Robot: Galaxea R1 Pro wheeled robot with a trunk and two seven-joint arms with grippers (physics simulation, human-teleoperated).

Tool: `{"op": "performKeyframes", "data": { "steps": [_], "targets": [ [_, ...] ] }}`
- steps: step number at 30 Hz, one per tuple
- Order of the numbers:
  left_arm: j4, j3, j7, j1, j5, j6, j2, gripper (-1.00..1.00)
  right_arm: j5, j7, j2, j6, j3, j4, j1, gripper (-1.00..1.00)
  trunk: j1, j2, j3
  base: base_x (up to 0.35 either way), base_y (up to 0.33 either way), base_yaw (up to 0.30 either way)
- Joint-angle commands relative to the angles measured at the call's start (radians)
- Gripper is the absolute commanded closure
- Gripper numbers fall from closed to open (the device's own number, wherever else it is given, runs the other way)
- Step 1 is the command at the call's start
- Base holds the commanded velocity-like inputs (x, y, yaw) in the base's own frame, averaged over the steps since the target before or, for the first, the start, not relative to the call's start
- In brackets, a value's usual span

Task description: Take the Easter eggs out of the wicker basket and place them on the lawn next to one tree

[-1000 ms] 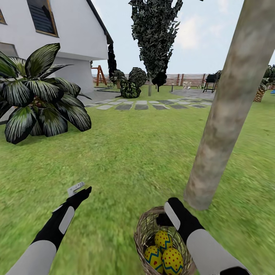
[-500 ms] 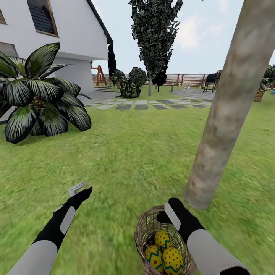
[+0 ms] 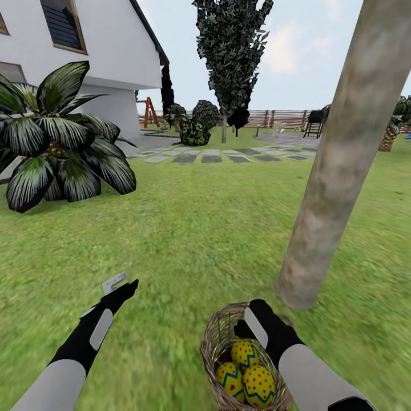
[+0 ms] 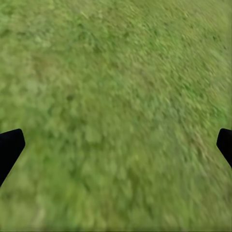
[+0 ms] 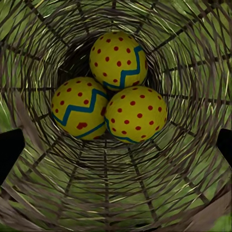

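I judge nothing done yet: all three yellow Easter eggs [image 5: 108, 94] with red dots and blue zigzags lie in the brown woven wicker basket [image 3: 215, 337] beside the grey-beige tree trunk [image 3: 337, 165], my released right tool [image 3: 244, 329] poised at its mouth, left tool [image 3: 123, 285] spread over the green lawn [image 3: 205, 228].

yellow red-dotted eggs [image 5: 106, 94], brown basket [image 5: 106, 193]

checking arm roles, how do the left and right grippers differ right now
The left gripper hangs over bare lawn; the right gripper reaches into the wicker basket, looking at three Easter eggs. Both show open fingers and hold nothing.
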Motion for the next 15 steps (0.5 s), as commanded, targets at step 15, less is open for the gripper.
{"op": "performKeyframes", "data": {
  "steps": [15],
  "targets": [
    [0.0, 0.003, -0.003, 0.0, 0.009, 0.007, 0.0, -1.0, 0.052, -0.011, -0.032, -0.115, 0.021, 0.002, -0.001, -1.0, 0.057, -0.106, -0.048, 0.0, 0.0, 0.0]
  ]
}}
